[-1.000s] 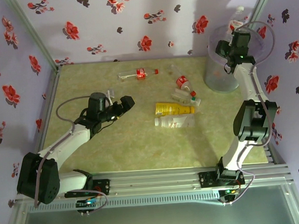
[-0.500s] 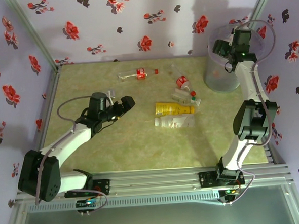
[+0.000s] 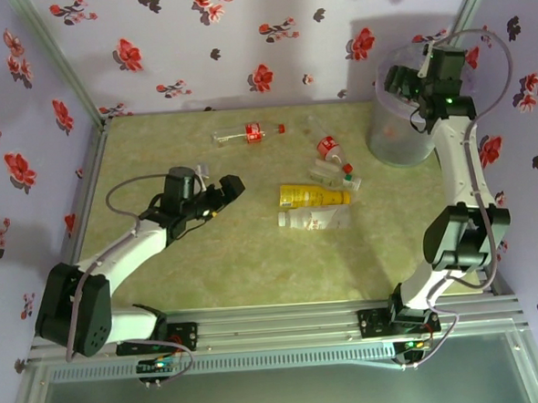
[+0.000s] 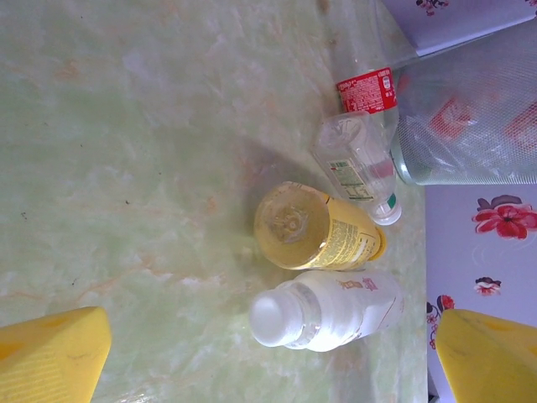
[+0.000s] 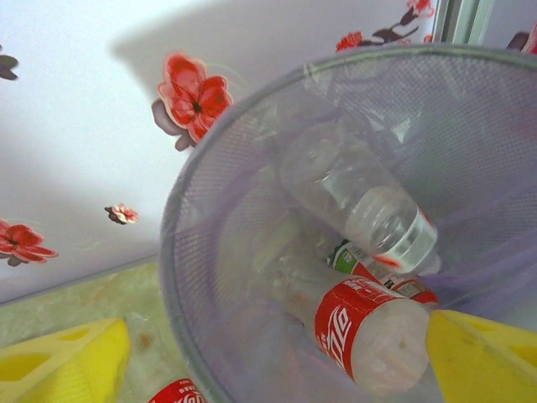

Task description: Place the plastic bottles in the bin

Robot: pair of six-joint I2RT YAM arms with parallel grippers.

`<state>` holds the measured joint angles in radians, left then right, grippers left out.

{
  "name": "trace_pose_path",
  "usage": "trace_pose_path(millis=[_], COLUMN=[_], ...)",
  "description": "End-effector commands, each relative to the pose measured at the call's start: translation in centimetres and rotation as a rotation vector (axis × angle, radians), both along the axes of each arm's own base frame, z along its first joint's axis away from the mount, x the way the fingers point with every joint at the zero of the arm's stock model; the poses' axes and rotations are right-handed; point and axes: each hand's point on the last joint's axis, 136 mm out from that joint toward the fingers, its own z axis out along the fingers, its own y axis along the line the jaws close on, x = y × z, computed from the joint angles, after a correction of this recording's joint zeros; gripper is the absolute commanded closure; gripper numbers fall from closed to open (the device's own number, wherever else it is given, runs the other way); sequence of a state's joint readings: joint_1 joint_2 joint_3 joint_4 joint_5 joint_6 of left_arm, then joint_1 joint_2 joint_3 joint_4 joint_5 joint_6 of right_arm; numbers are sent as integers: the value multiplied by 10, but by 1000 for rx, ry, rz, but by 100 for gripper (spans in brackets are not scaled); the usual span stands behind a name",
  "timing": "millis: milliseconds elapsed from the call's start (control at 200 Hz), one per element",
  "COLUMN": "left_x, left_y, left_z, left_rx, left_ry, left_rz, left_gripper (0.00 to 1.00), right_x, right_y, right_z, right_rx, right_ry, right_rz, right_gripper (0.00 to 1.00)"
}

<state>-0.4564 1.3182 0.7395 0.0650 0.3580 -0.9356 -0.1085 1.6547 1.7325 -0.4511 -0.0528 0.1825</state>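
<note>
My right gripper point(image 3: 408, 92) hangs open over the bin point(image 3: 389, 144), a tall translucent grey-purple basket at the back right. Nothing is between its yellow fingers point(image 5: 63, 361). Inside the bin point(image 5: 193, 277) lie a clear bottle point(image 5: 357, 197), a red-labelled bottle point(image 5: 369, 332) and a green-labelled one point(image 5: 348, 259). My left gripper point(image 3: 228, 186) is open well above the table, pointing at a white-capped bottle point(image 4: 323, 309) and a yellow-labelled bottle point(image 4: 315, 228). A clear bottle point(image 4: 361, 164) and a red-labelled bottle point(image 4: 365, 88) lie beyond them. One more red-labelled bottle point(image 3: 246, 132) lies near the back wall.
Flowered walls close the table at the back and both sides. The bin stands in the back right corner by a metal post point(image 3: 471, 2). The yellow-labelled bottle point(image 3: 314, 195) and white-capped bottle point(image 3: 314, 220) lie mid-table, right of my left gripper.
My right gripper opened wider over the bin, and the bottle it held at the rim is gone from its fingers. The right arm lifted slightly. The left arm barely moved.
</note>
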Motion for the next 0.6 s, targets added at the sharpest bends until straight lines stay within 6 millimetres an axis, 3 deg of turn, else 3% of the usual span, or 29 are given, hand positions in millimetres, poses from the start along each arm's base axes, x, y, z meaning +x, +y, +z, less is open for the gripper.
trace_pose_path(millis=[0, 435, 595], left_x=[5, 2, 2], left_y=[-3, -7, -7], left_z=[5, 2, -1], left_rx=[20, 24, 27], left_ry=[-26, -28, -23], left_rz=[-9, -25, -25], left_gripper=[0, 0, 0], right_x=[-4, 32, 37], right_y=[6, 35, 36], right_z=[-4, -45, -55], right_rx=[-56, -256, -278], right_ry=[31, 211, 240], right_rz=[7, 115, 119], right_gripper=[10, 32, 49])
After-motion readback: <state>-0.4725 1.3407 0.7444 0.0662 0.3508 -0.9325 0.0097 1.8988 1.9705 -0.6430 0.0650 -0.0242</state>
